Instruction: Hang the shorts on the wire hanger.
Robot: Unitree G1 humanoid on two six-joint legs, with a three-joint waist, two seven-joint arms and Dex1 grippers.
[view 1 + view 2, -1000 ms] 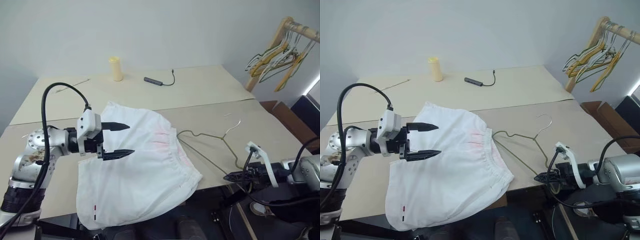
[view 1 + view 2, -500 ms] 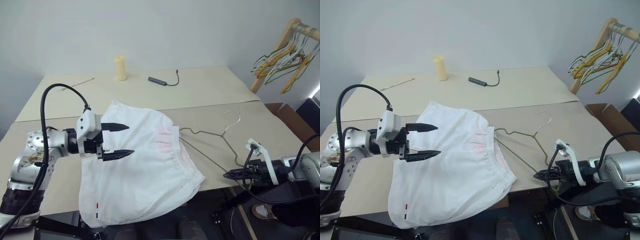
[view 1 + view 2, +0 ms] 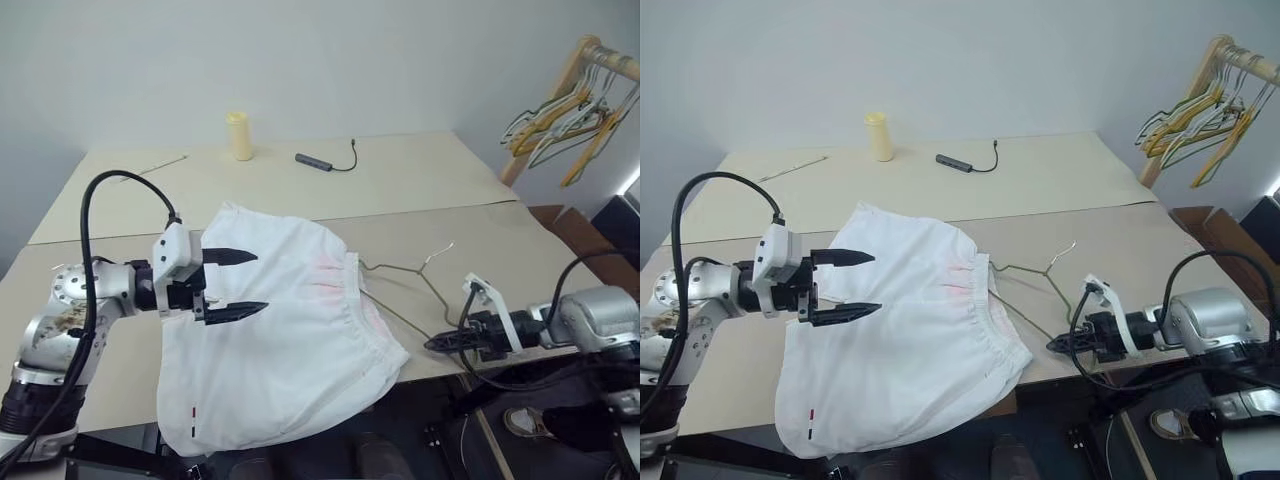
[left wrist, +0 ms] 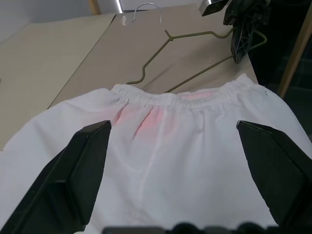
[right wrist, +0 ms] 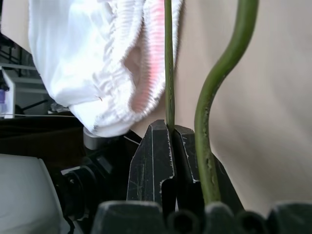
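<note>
Left end effector (image 3: 232, 285) is hovering wide open over the white thin-fabric shorts (image 3: 290, 340), lying on the beige surface (image 3: 400, 190). Right of the shorts, right end effector (image 3: 436, 343) is pinching the thin dark wire hanger (image 3: 410, 290); best to slide its corner squarely into the gathered waistband opening.

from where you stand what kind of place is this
Probably a robot test room set up for laundry work: a plain cardboard-topped table, a wooden rack of hangers, white shorts and a wire hanger.
</note>
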